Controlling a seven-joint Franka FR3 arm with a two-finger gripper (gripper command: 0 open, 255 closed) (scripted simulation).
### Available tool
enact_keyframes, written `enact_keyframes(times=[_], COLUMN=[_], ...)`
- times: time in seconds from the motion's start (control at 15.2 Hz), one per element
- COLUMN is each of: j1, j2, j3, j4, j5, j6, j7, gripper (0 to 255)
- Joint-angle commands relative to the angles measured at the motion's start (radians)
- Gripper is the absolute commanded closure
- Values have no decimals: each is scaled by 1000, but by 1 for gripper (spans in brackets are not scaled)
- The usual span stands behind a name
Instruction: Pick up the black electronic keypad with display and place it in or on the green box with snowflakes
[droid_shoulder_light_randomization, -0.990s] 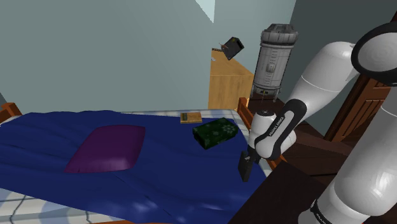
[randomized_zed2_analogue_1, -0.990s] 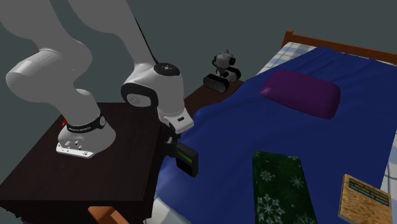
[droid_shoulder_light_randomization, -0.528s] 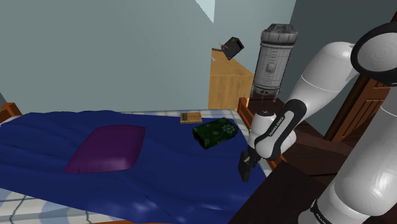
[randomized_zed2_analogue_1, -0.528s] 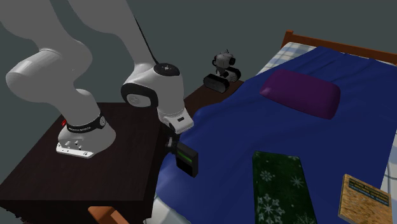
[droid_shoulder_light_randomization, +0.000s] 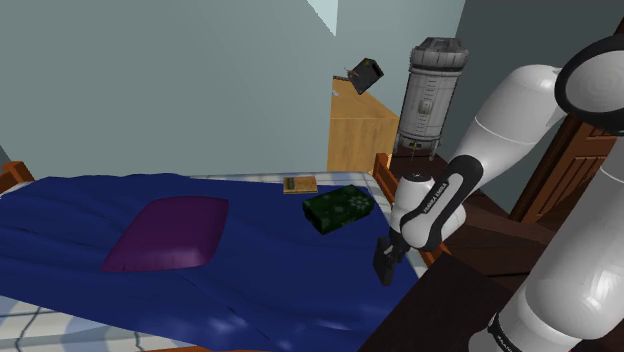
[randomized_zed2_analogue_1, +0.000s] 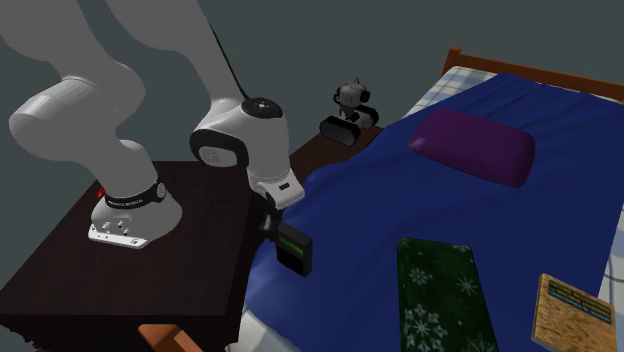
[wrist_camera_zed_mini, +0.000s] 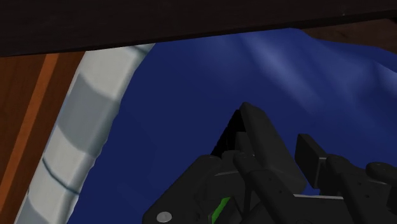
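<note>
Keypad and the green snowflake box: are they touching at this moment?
Apart. In the second exterior view a wide strip of blue bedcover lies plainly between the keypad and the green box.

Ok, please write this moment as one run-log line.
gripper: shut on keypad | keypad: in the air at edge of blue cover | green box: lying on cover, apart from keypad

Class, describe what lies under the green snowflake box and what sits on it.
The green box lies on the blue bedcover; its top is bare. The black keypad hangs in the gripper, apart from it. The patch of cover beneath is hidden.
</note>
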Motion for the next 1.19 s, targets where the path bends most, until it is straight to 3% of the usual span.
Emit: enact_keyframes(times=[0.0,1.12], j1=[-1,6], j2=[-34,-379], j3=[1,1], j4=[-5,0], j5=[4,26], j6=[-29,-379], j7=[-4,-23], gripper=[255,255])
